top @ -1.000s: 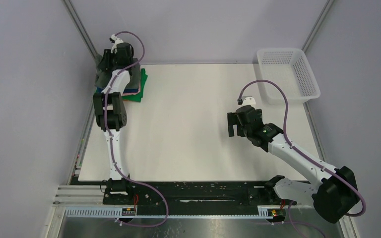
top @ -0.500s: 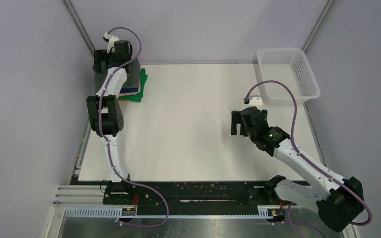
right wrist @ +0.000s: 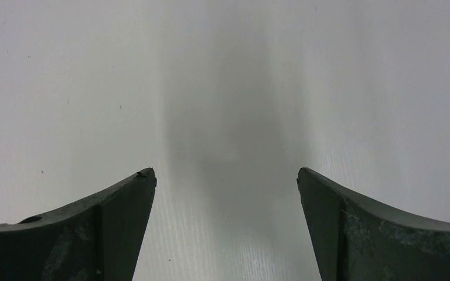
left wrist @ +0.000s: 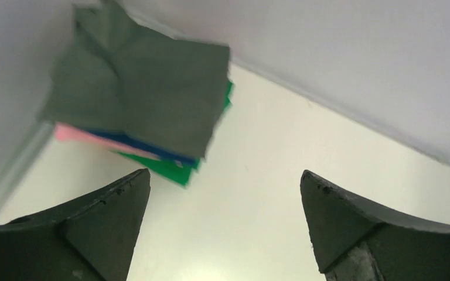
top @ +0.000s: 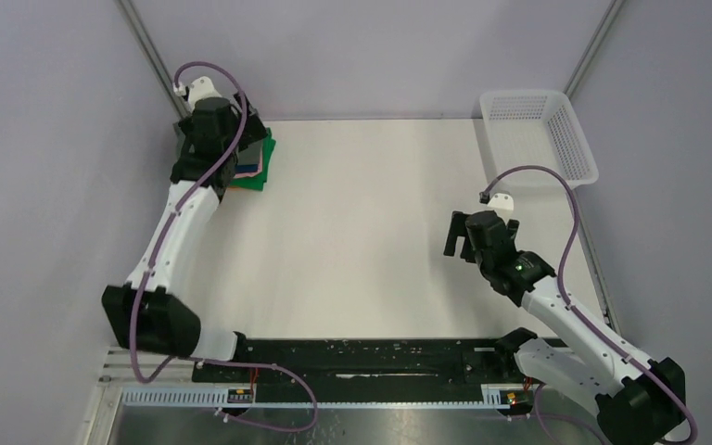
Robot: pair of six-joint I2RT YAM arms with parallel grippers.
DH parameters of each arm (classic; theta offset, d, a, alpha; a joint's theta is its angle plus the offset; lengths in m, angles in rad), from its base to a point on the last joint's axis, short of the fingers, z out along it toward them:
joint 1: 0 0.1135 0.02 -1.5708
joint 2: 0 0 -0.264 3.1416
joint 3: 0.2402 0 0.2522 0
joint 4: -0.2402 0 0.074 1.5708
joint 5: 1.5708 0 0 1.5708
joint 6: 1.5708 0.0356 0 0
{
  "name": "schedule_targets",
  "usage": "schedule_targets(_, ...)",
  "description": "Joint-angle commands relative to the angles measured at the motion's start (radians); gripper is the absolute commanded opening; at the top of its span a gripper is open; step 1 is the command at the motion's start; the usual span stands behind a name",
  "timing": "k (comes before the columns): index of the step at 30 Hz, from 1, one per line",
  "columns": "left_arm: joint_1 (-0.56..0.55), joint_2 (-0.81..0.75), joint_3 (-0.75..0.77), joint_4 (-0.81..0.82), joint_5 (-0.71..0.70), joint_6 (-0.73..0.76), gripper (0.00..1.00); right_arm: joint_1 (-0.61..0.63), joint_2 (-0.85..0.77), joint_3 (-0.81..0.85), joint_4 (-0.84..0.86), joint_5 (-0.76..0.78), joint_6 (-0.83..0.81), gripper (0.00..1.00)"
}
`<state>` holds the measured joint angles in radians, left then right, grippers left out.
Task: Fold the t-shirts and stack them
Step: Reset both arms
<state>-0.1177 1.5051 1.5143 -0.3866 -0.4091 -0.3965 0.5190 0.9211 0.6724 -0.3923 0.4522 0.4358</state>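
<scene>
A stack of folded t-shirts lies at the table's far left corner. The dark grey-green one is on top, slightly rumpled. Beneath it pink, navy blue and green edges stick out. My left gripper is open and holds nothing, hovering just in front of the stack. In the top view its wrist covers the stack's left part. My right gripper is open above bare table right of centre, and nothing lies between its fingers.
A white mesh basket stands at the far right corner, with nothing visible inside. Grey walls close in the table on the left, back and right, and the stack lies close to the left wall.
My left gripper has opened, leaving the dark grey-green shirt on the stack, and its elbow has swung down to the left. My right gripper has drifted slightly right, still open.
</scene>
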Motion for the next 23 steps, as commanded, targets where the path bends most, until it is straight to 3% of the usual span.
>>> schedule_targets(1,-0.037,-0.230,-0.271,0.036,0.250,-0.097,0.99,-0.012,-0.066,-0.041,-0.002,-0.013,0.007,1.00)
schedule_targets(5,-0.081,-0.495,-0.651,0.118,0.312,-0.114,0.99,-0.011,-0.112,-0.105,0.035,-0.032,0.023,0.99)
schedule_targets(9,-0.085,-0.707,-0.862,0.094,0.288,-0.119,0.99,-0.010,-0.143,-0.155,0.093,-0.046,0.028,0.99)
schedule_targets(14,-0.085,-0.808,-0.917,0.055,0.267,-0.116,0.99,-0.012,-0.170,-0.199,0.130,-0.006,0.042,1.00)
schedule_targets(23,-0.084,-0.793,-0.908,0.052,0.270,-0.123,0.99,-0.012,-0.294,-0.269,0.181,0.053,0.043,0.99)
